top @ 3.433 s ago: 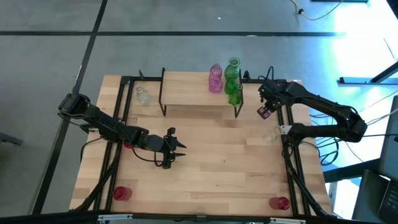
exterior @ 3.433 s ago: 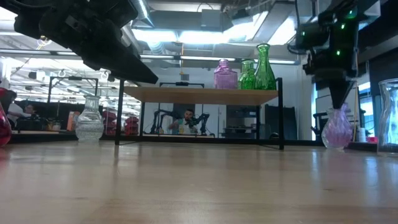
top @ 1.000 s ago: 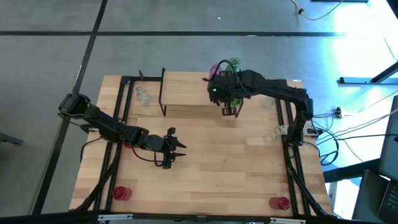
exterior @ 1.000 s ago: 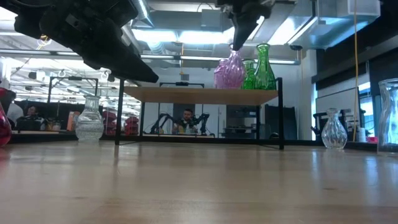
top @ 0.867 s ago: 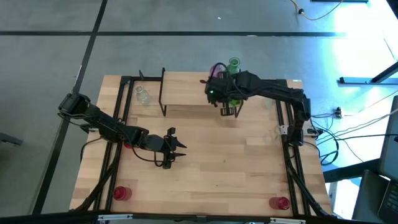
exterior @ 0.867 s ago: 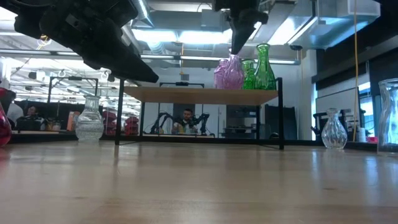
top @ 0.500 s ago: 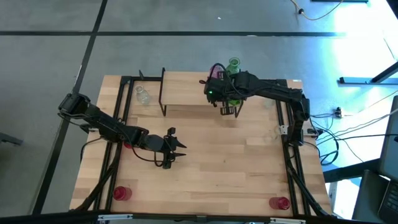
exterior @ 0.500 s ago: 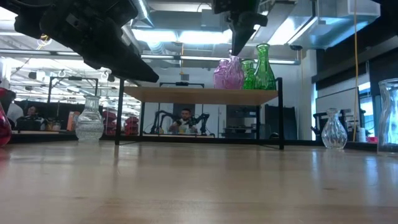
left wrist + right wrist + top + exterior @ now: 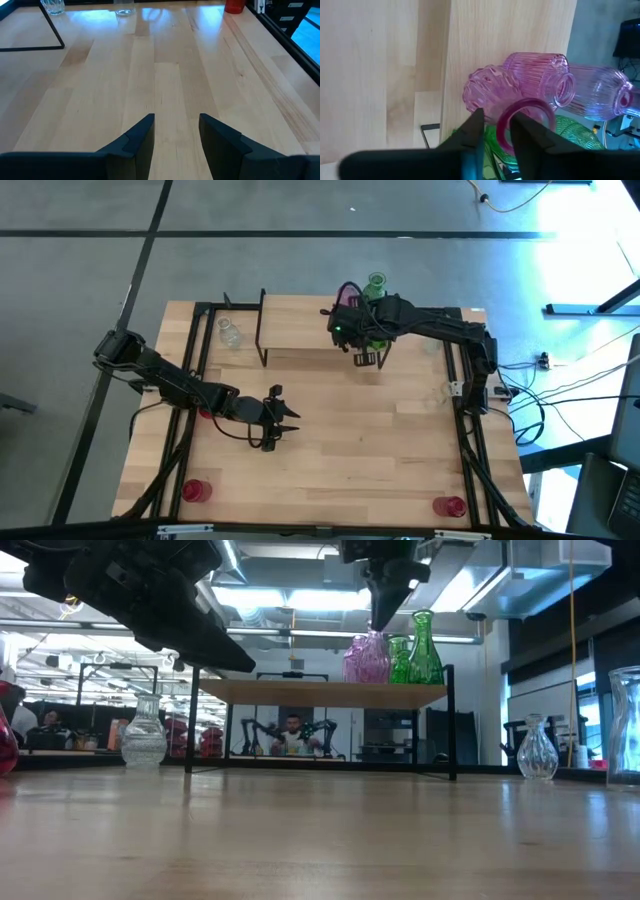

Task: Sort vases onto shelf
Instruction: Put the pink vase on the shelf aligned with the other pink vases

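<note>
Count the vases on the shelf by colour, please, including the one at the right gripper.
Pink vases: 3
Green vases: 2
Total: 5

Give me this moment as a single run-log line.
right gripper: over shelf, fingers around pink vase rim | pink vase: standing on shelf beside green vases | left gripper: open, empty, above table

Shelf (image 9: 300, 330) on table (image 9: 350, 450): pink, green vases (image 9: 385, 658). Table: clear, red vases.
</note>
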